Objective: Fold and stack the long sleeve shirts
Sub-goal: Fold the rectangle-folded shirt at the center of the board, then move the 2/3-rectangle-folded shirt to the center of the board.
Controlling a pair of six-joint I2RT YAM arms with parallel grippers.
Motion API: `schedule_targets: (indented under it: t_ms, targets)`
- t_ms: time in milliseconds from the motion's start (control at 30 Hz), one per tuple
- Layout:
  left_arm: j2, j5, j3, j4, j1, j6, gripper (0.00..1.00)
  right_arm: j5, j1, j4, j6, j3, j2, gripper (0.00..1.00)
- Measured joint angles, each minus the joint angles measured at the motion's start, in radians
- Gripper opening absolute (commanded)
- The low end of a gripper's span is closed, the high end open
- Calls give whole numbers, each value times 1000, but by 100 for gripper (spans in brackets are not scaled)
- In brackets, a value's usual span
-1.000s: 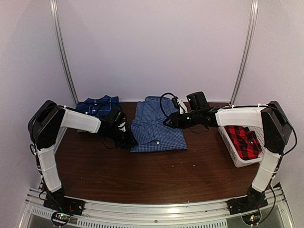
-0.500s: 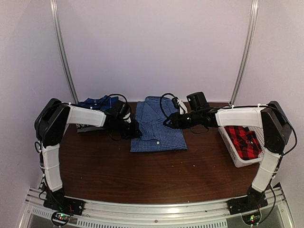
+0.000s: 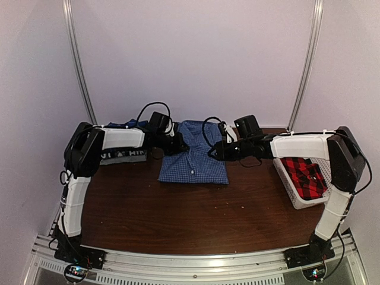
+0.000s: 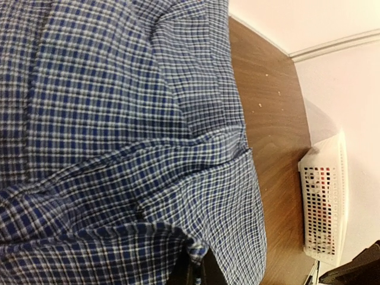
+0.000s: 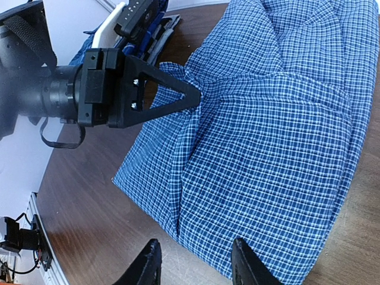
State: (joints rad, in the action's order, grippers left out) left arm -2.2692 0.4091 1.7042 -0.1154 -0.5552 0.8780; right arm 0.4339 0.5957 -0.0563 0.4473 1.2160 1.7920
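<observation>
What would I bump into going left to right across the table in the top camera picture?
Dark blue plaid shirt → blue-and-white check shirt → red-and-black plaid shirt, lying in the white basket.

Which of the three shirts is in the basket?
The red-and-black plaid shirt, lying in the white basket at the right; the fine blue-check shirt is spread mid-table, the darker blue plaid sits far left.
</observation>
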Motion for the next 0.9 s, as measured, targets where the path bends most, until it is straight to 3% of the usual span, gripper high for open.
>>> schedule_targets:
  t_ms: [100, 167, 467, 667, 900]
  targets:
    - [-45, 34, 49, 19, 0, -8, 26, -26, -8, 0, 0, 0, 0, 42]
    - [-85, 62, 82, 40, 0, -14, 42, -40, -16, 0, 1, 0, 1, 42]
    - [-116, 103, 90, 45, -1, -35, 63, -65, -45, 0, 0, 9, 86, 42]
    - [11, 77, -10, 39, 6, -62, 70, -66, -31, -21, -15, 9, 103, 42]
    - [223, 26, -163, 37, 29, -82, 64, -84, 11, -41, -37, 8, 103, 37]
